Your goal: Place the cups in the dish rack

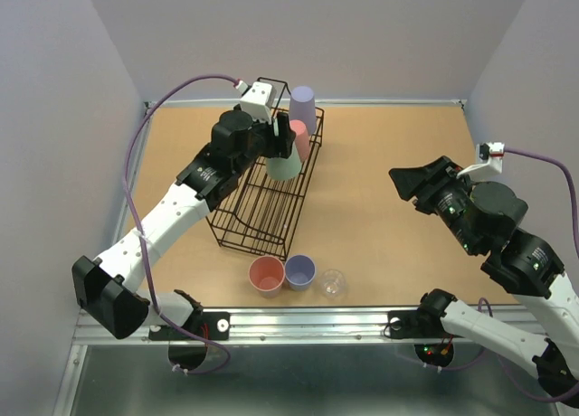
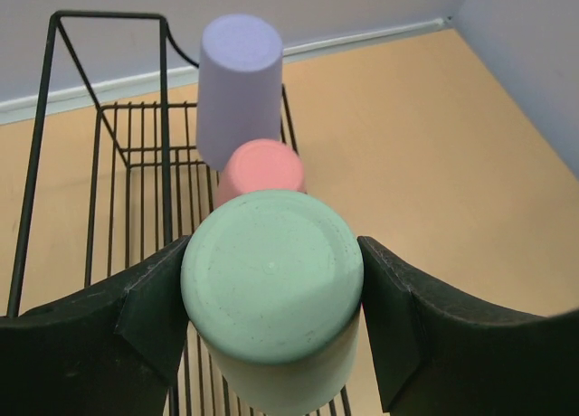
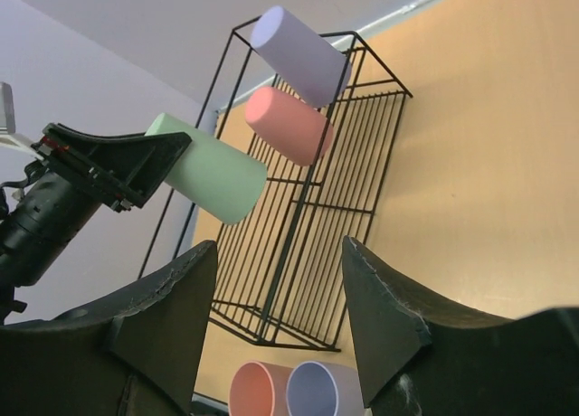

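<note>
Jaws of the left gripper [image 2: 274, 316] are pinching the upturned mint green cup [image 1: 284, 166] over the dish rack [image 1: 262, 208] near the table's far-left corner, probably needing a level descent beside the pink cup [image 1: 298, 136], while the right gripper [image 3: 279, 253] is hanging wide open.

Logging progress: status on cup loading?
Left gripper shut on inverted mint green plastic cup over black wire dish rack. Right gripper open, empty. Nothing in the way.
</note>
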Robot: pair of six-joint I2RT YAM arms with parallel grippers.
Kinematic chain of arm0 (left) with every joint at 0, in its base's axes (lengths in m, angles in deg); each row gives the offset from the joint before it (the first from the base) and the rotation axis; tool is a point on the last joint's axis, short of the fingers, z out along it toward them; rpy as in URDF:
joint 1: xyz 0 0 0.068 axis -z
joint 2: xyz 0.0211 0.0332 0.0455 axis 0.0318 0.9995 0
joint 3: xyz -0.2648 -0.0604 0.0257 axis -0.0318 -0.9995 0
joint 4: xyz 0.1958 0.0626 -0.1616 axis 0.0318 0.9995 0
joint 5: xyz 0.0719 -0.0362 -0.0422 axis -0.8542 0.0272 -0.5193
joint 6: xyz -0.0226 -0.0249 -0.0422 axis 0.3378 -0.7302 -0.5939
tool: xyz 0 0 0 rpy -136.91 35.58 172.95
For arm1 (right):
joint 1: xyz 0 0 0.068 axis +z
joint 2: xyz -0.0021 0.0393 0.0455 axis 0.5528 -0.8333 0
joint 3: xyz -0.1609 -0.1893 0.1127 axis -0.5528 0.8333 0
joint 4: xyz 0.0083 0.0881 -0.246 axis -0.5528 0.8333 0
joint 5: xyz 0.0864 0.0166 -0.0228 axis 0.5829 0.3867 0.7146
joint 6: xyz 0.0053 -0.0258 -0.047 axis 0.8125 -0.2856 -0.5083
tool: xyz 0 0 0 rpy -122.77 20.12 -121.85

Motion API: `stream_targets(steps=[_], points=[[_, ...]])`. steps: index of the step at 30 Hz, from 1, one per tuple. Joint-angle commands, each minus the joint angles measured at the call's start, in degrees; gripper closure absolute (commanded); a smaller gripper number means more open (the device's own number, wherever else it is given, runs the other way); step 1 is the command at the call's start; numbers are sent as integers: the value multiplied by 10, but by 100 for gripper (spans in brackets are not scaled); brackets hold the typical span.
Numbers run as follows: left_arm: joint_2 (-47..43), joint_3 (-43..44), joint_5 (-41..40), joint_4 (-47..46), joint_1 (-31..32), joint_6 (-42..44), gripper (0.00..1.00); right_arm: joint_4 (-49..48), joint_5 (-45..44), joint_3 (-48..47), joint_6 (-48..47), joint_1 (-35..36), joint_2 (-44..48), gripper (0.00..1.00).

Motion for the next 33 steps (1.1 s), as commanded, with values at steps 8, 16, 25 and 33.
stream_targets(steps=[8, 16, 25, 33], points=[[-10, -72, -81, -67, 13, 2, 100, 31, -26, -20, -19, 1, 4, 37], [20, -89, -107, -113, 16, -10, 100, 35, -35, -26, -28, 1, -3, 37], [61, -90, -150, -127, 43, -1, 100, 38, -52, -22, -33, 1, 2, 37], [65, -106, -206, -146, 52, 4, 100, 42, -59, -12, -27, 1, 9, 36]])
